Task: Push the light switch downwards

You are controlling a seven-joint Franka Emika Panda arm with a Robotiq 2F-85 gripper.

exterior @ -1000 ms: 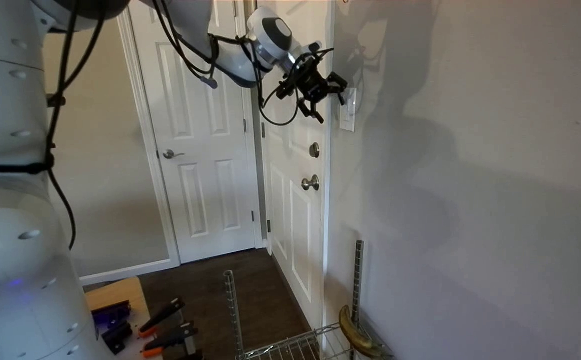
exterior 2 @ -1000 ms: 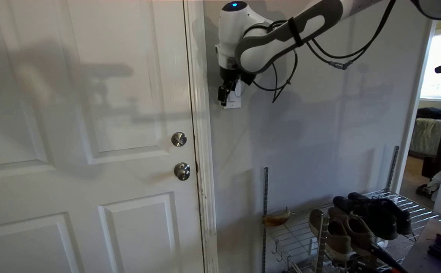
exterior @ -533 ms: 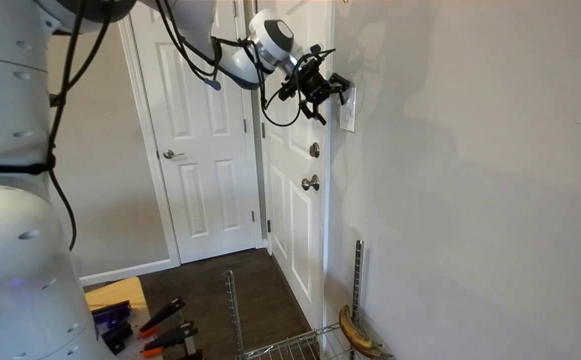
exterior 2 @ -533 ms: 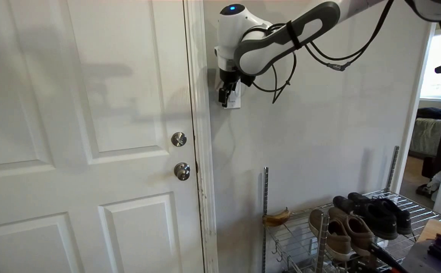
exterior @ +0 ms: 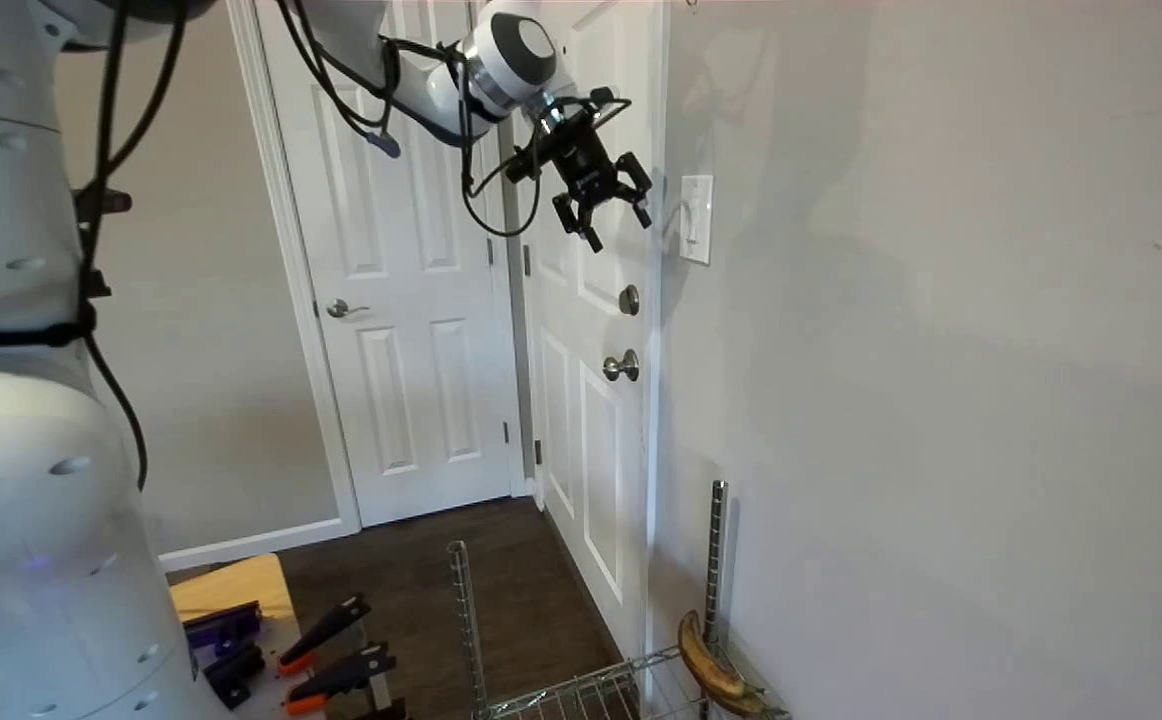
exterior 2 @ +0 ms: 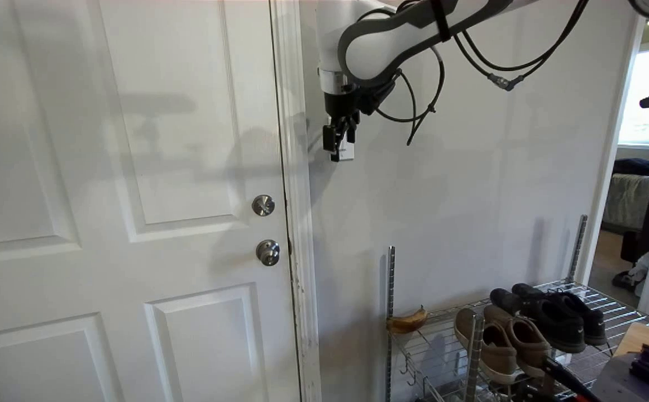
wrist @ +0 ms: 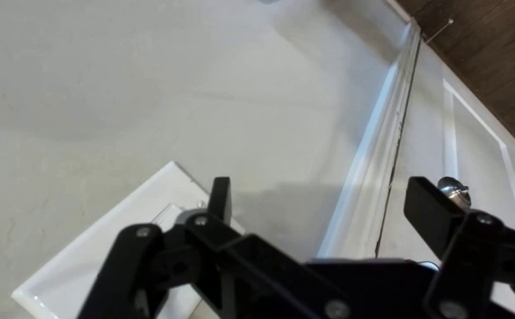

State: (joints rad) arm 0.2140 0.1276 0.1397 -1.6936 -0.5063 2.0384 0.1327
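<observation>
The light switch (exterior: 697, 222) is a small white upright plate on the grey wall, beside the door frame. Its toggle is too small to read clearly. In an exterior view its lower part (exterior 2: 347, 152) shows behind the gripper (exterior 2: 339, 146). In the wrist view the plate (wrist: 84, 259) lies at lower left, partly hidden by a black finger. My gripper (exterior: 621, 233) is in front of the white door, apart from the wall and at about the plate's height. In the wrist view the gripper (wrist: 318, 195) has its fingers wide apart with nothing between them.
The white door has a deadbolt (exterior 2: 263, 205) and a round knob (exterior 2: 268, 252) below the gripper. A wire rack (exterior 2: 442, 346) stands low by the wall, with a banana (exterior 2: 407, 321) and shoes (exterior 2: 553, 318). Clamps (exterior: 341, 675) lie near the robot base.
The gripper was at the plate's upper part and has moved back from the wall, uncovering the switch. The wall grew brighter and shadows fainter between one second and half a second ago.
</observation>
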